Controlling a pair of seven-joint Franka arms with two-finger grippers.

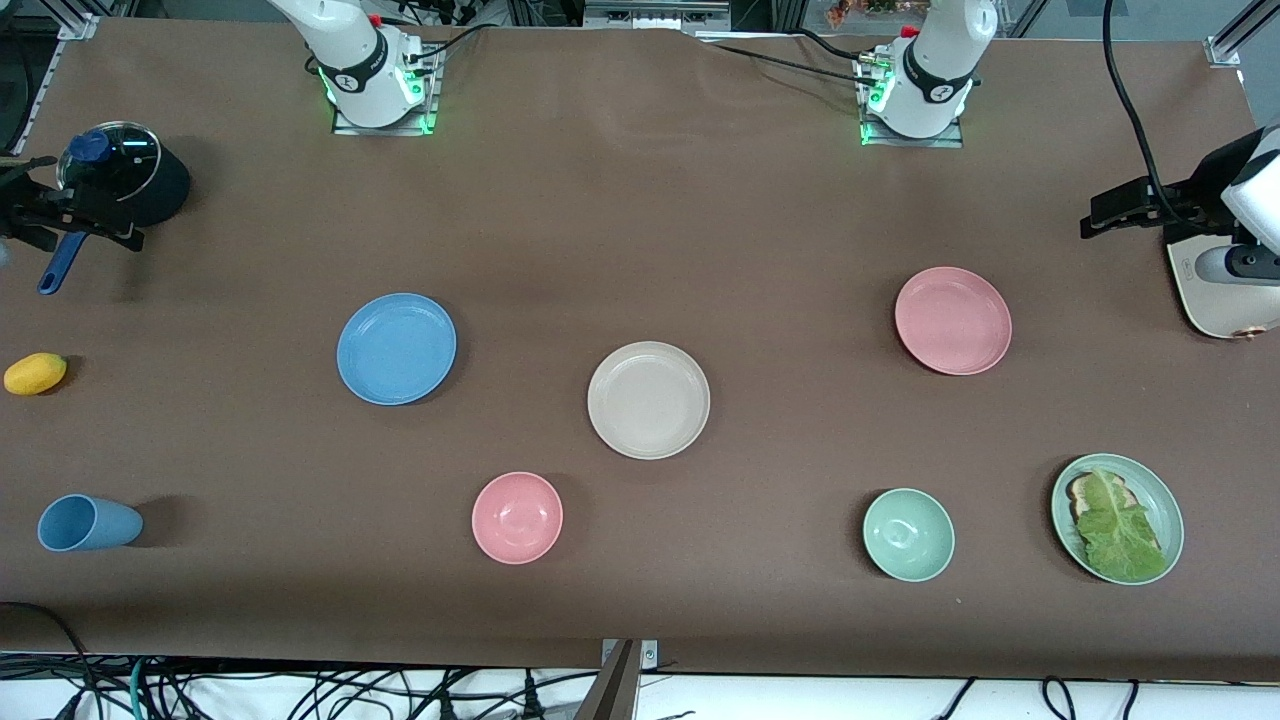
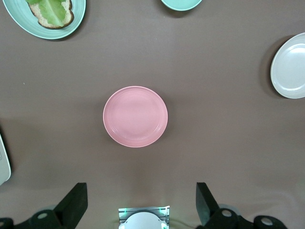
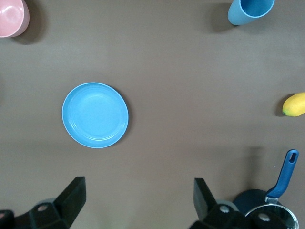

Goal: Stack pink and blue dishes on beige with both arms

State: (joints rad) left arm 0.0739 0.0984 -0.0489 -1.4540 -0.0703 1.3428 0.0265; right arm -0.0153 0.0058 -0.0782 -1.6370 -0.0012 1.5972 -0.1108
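Both spread: left pincer (image 2: 138,202) high above flat pink matte plate (image 2: 135,116), right pincer (image 3: 138,202) above blue plate (image 3: 95,115); beige plate (image 1: 648,399) between.

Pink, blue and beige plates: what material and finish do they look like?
Pink plate, blue plate, beige plate: all three look like matte moulded plastic or a fibre composite, though glazed ceramic cannot be ruled out. The signs are flat uniform colour, no sharp highlights, thin low rims and faint concentric rings in the wrist views.
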